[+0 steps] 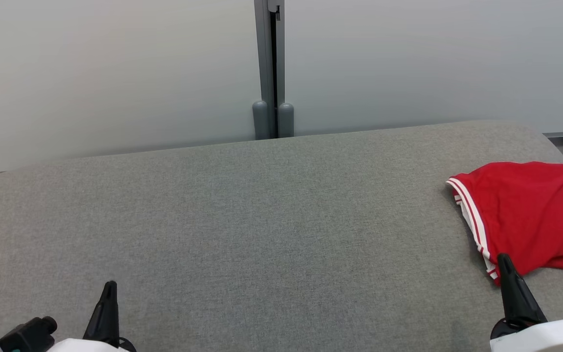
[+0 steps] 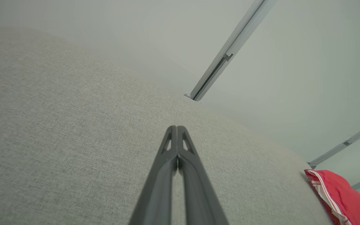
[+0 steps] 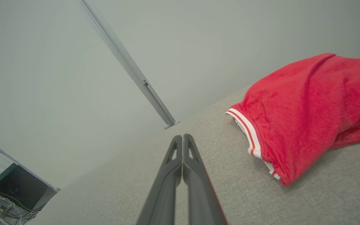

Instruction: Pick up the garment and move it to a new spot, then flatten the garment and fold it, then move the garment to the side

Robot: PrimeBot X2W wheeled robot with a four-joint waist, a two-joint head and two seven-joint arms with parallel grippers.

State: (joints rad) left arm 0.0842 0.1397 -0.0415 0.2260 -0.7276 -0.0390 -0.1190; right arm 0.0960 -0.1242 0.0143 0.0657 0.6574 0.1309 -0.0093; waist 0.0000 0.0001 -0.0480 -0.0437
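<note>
At the lower left of the head view, the left pincer [image 1: 109,284] pointed up the frame with its 2 dark fingers [image 2: 159,187] pressed together, the tips meeting and pinching nothing. Whether it touched the cloth beneath, I could not tell. The grey fabric-covered surface [image 1: 262,220] spread ahead of this pincer and across to the other one. Beyond the far edge of the surface, ahead of both pincers and roughly between them, a grey post [image 1: 271,73] stood upright between 2 pale wall panels [image 1: 115,73], with 2 rounded grey caps [image 1: 260,120] at its foot. At the lower right, the right pincer [image 1: 504,258] was likewise pressed shut and empty, its fingers meeting at the tips in its own wrist view. The red garment [image 1: 530,215] lay bunched on the surface just ahead of this pincer and to its right, well apart from the left pincer. Its white hem with red stripes faced the middle of the surface. In the head view the right pincer's tip overlapped the hem's lower corner, but the right wrist view showed grey cloth between fingers and garment, so they were near and not touching. Low at the left of that wrist view sat a shelf [image 3: 17,190] with cables.
</note>
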